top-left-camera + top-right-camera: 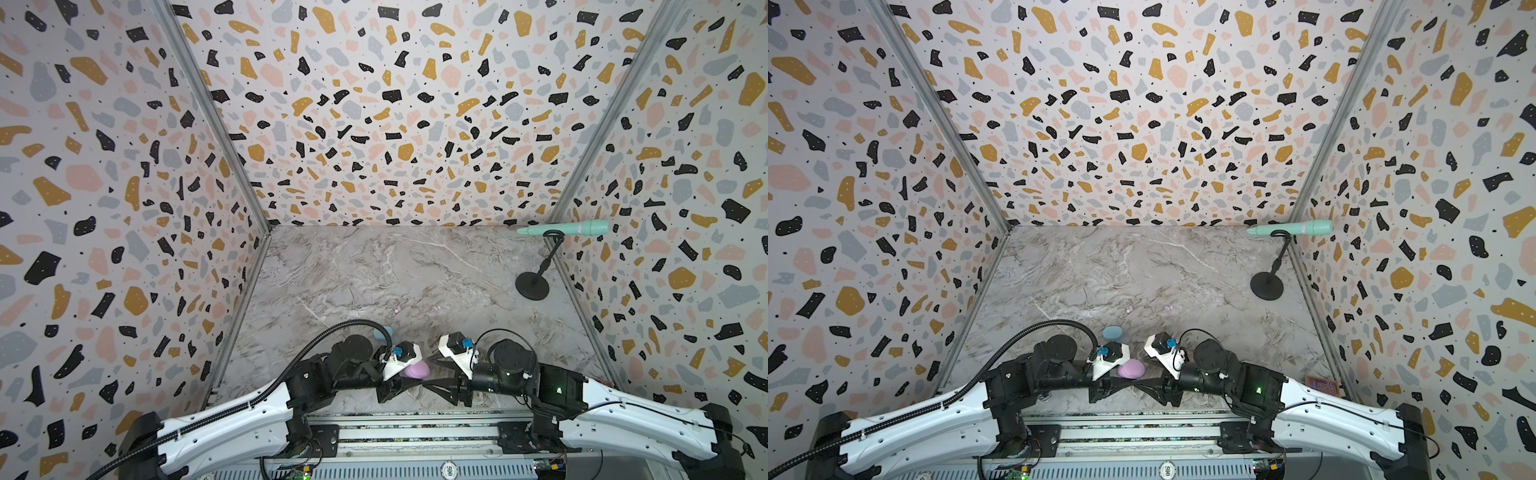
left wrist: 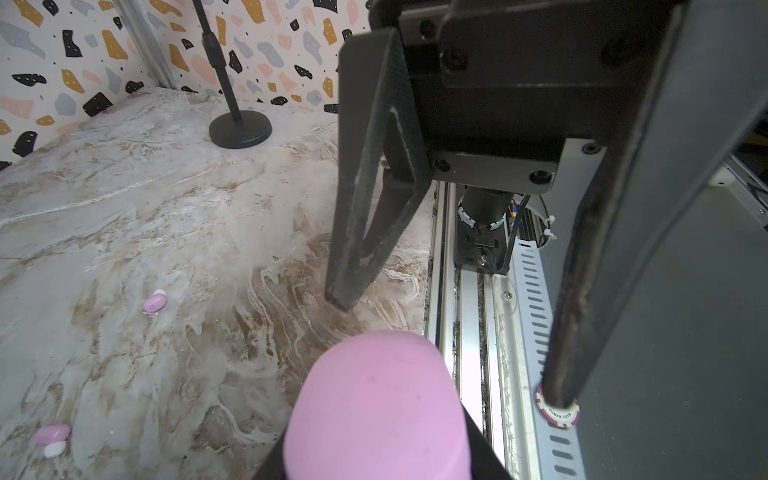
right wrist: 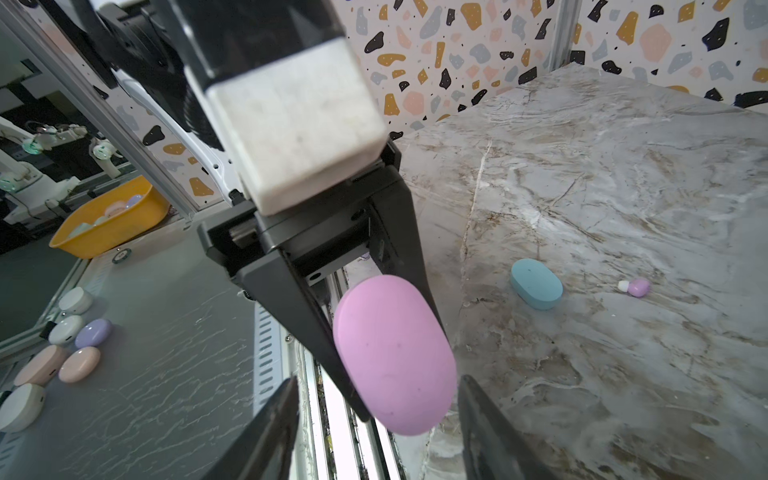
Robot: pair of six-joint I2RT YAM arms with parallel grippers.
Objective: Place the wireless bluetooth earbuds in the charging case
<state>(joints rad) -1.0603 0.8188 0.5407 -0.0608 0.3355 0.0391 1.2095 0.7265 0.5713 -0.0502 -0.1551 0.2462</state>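
A pink oval charging case (image 1: pixel 417 369) (image 1: pixel 1131 369) (image 2: pixel 374 407) (image 3: pixel 392 353) hangs above the table's front edge. My left gripper (image 1: pixel 409 376) (image 2: pixel 376 465) is shut on it, lid closed. My right gripper (image 1: pixel 430 374) (image 3: pixel 378 379) stands open, a finger on either side of the case's free end with gaps showing. A pale blue charging case (image 1: pixel 382 332) (image 1: pixel 1113 332) (image 3: pixel 536 283) lies shut on the marble behind the left wrist. Two pink earbuds (image 1: pixel 397 308) (image 1: pixel 1168 308) (image 2: pixel 154 301) (image 3: pixel 635 286) lie apart farther back, mid-table.
A black stand (image 1: pixel 532 284) at the back right holds a teal microphone (image 1: pixel 565 228). The metal rail (image 2: pixel 469 332) runs along the front edge, with a poker chip (image 2: pixel 557 411) on it. Off the table are a yellow bin (image 3: pixel 110 224) and several spare cases (image 3: pixel 79 357).
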